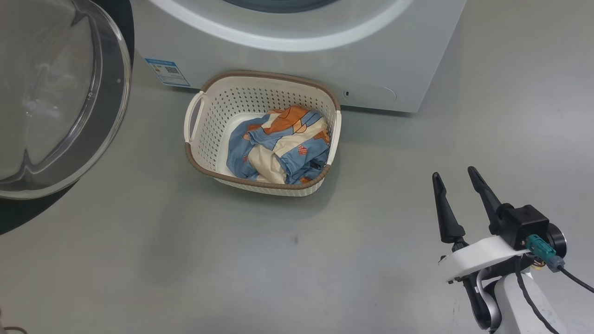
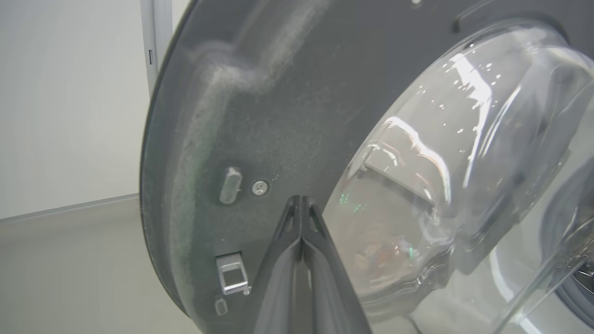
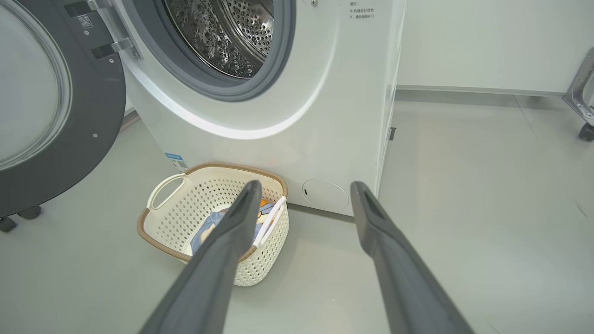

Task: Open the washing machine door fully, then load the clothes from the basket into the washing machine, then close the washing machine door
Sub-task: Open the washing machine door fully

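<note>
The washing machine (image 1: 297, 55) (image 3: 325, 116) stands white at the back, its steel drum (image 3: 222, 32) exposed. The washing machine door (image 1: 51, 93) (image 3: 51, 102) hangs swung out to the left, glass bowl facing me. My left gripper (image 2: 301, 199) is shut with nothing in it, its tips right at the door's dark inner face (image 2: 260, 116) beside the glass bowl. The cream basket (image 1: 204, 116) (image 3: 176, 213) sits on the floor before the machine. In it lie the clothes (image 1: 278, 144) (image 3: 209, 222), blue with orange and cream. My right gripper (image 1: 457, 178) (image 3: 304, 190) hangs open, to the basket's right and nearer me.
A blue sticker (image 1: 167, 72) and a round cover (image 1: 369, 94) mark the machine's lower front. Grey floor (image 1: 232, 260) spreads in front and to the right. A wheeled metal frame (image 3: 582, 93) stands far right, and small castors (image 3: 18, 218) show under the door.
</note>
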Controlling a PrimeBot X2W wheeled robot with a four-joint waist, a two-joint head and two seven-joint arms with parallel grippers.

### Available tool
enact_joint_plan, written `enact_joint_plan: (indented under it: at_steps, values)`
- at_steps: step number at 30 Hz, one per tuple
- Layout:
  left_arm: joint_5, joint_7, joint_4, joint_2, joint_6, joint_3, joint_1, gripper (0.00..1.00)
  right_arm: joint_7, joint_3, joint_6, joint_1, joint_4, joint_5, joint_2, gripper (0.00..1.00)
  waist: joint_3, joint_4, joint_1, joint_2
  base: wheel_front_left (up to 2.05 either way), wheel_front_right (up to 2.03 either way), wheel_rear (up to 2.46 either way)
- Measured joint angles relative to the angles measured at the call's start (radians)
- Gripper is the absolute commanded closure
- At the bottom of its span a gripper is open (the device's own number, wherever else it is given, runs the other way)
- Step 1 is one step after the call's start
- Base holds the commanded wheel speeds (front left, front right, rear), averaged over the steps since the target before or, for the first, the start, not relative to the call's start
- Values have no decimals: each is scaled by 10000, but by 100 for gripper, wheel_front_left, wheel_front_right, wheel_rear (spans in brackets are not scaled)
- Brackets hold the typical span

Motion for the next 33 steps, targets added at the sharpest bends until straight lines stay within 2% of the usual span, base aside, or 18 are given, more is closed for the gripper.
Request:
enact_joint_plan:
  at_steps: [13, 20, 21, 22, 23, 24, 33]
  values:
    - [581, 0, -1210, -1039, -173, 40, 739, 100, 2, -104, 27, 68, 167, 288, 123, 0, -715, 19, 0, 0, 0, 0, 0]
    - [1053, 0, -1902, -1469, -222, -573, 1467, 100, 2, -155, 79, 191, 209, 364, 150, 0, -1082, -55, 0, 0, 0, 0, 0]
    - [1110, 2, -2013, -1513, -245, -677, 1607, 84, 2, -157, 79, 222, 209, 380, 151, 0, -1132, -71, 0, 0, 0, 0, 0]
    - [1187, 0, -2119, -1530, -263, -761, 1717, 58, 2, -163, 79, 242, 209, 401, 153, 0, -1179, -87, 0, 0, 0, 0, 0]
    - [1246, 0, -2224, -1540, -263, -846, 1802, 24, 2, -167, 79, 259, 205, 437, 157, 0, -1227, -104, 0, 0, 0, 0, 0]
    - [1296, 2, -2357, -1553, -263, -928, 1869, 0, 2, -178, 79, 273, 205, 447, 159, 0, -1276, -124, 0, 0, 0, 0, 0]
    - [1478, 0, -3545, -1580, -263, -2295, 2625, 0, 0, -88, 81, 302, -61, 426, 194, 0, -1642, -542, 0, 0, 0, 0, 0]
